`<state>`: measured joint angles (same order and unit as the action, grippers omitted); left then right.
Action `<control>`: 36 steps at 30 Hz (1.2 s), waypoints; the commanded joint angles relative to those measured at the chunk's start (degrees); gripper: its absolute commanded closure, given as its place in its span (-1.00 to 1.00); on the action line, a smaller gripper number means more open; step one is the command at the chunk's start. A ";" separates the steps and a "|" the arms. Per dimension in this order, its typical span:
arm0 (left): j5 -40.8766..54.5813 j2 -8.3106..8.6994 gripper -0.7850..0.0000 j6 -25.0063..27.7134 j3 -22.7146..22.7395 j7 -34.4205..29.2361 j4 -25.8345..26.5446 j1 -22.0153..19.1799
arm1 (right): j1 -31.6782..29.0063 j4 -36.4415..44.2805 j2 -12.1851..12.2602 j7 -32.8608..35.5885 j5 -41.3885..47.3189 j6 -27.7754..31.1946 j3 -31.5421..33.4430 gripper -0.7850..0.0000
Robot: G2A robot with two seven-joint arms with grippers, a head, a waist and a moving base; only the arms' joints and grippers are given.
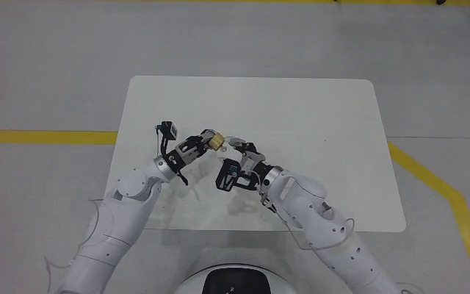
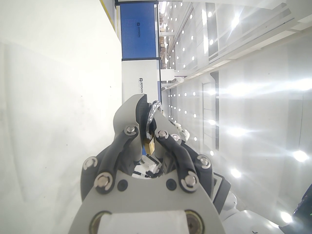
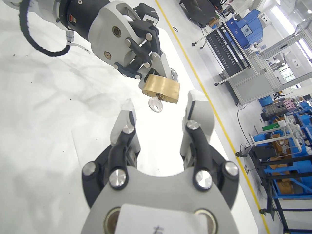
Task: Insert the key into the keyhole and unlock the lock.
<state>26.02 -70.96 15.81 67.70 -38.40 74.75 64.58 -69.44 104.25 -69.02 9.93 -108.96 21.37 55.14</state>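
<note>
White table (image 1: pixel 308 117) lies beneath the lock (image 3: pixel 161 88), which is held up off its surface. Next in size, the left gripper (image 3: pixel 156 77) meets the lock from its shackle (image 3: pixel 174 75) end, fingers clamped on the shackle. On my left wrist feed the same gripper (image 2: pixel 150 113) shows both pads pressed in on the metal, with a brass edge showing between them. On the other side of the lock the right gripper (image 3: pixel 162 102) faces the keyhole (image 3: pixel 159 96), fingers spread wide and holding nothing. One fingertip (image 3: pixel 126 109) stands to each side of the key (image 3: pixel 155 104), apart from it. The lock itself hangs tilted, keyhole face turned toward the right gripper. The silver shackle pokes out past the left gripper's fingers, at the end of the lock opposite the key; I cannot tell whether it is latched. The key sits with its blade in the keyhole, its round head sticking out of the lock, untouched.
</note>
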 commanded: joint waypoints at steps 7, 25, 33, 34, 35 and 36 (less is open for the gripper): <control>-0.40 -0.05 1.00 -0.18 0.13 -0.05 0.19 0.06 | 0.05 -0.43 -0.35 0.42 -1.10 -0.88 -0.61 0.84; -2.78 0.00 1.00 1.90 0.39 -0.85 1.23 0.70 | 1.09 -5.72 -0.92 -5.20 15.10 4.77 3.43 1.00; -3.73 0.03 1.00 2.72 0.48 -1.02 1.57 0.89 | 1.31 -8.94 -0.61 -8.03 24.46 10.41 6.91 1.00; -3.75 0.03 1.00 2.74 0.49 -1.04 1.56 0.89 | 1.32 -9.25 -0.57 -8.30 25.46 11.19 7.17 1.00; -3.93 0.03 1.00 2.77 0.49 -1.07 1.55 0.87 | 1.38 -9.60 -0.54 -8.42 26.36 11.90 7.43 1.00; -4.07 0.03 1.00 2.84 0.50 -1.08 1.58 0.85 | 1.50 -9.82 -0.49 -8.35 26.79 12.42 7.64 1.00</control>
<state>22.13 -70.94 18.59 68.19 -39.47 76.32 65.46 -68.06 94.71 -69.55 1.56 -82.83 33.15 62.54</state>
